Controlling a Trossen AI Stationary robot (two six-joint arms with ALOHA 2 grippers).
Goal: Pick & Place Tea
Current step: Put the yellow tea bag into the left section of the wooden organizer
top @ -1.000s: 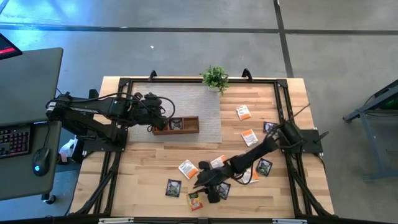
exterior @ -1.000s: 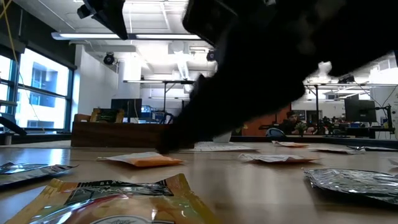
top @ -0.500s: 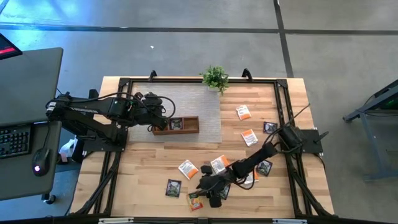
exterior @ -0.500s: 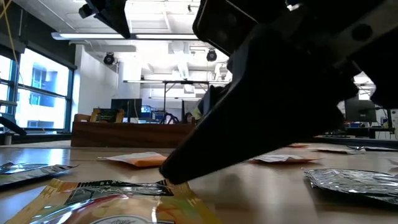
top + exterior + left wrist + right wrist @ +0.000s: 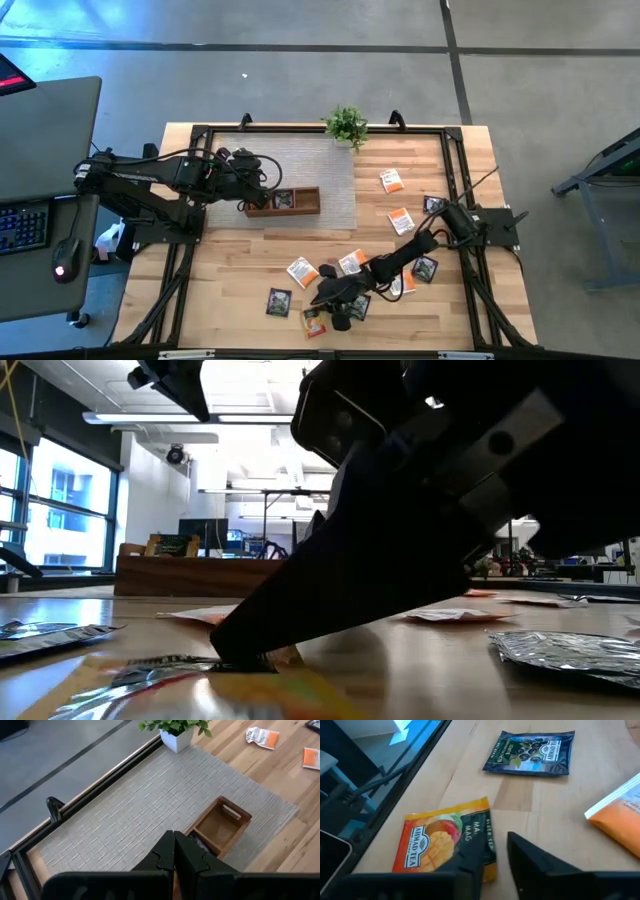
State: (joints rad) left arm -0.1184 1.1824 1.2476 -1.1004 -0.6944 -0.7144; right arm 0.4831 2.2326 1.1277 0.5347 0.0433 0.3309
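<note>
Several tea sachets lie flat on the wooden table. A yellow-orange mango sachet (image 5: 440,842) (image 5: 314,322) lies near the front edge, a dark one (image 5: 532,751) just beyond it. My right gripper (image 5: 495,842) (image 5: 322,308) is low over the mango sachet. Its fingers stand open a little, one over the sachet's side edge and one over bare wood. My left gripper (image 5: 174,842) (image 5: 250,188) hangs shut and empty above the left end of the brown wooden tray (image 5: 221,822) (image 5: 285,201), which stands on a grey mat (image 5: 320,170). My right gripper touches the mango sachet with one fingertip (image 5: 238,656), which lies on the strip along the sachet's side edge (image 5: 489,836). The fingers slant down from the table's right. The other finger (image 5: 520,847) is over bare wood. The sachet lies flat on the table.
Other sachets (image 5: 300,270) lie around the right arm (image 5: 350,263) (image 5: 278,300) and farther right (image 5: 401,221) (image 5: 390,180). A small potted plant (image 5: 346,125) stands at the mat's far edge. A black frame (image 5: 200,135) runs round the table.
My right gripper has sunk toward the table and edged toward the near edge, and its fingertip has come down onto the mango sachet. The sachet's raised far corner now lies flatter.
</note>
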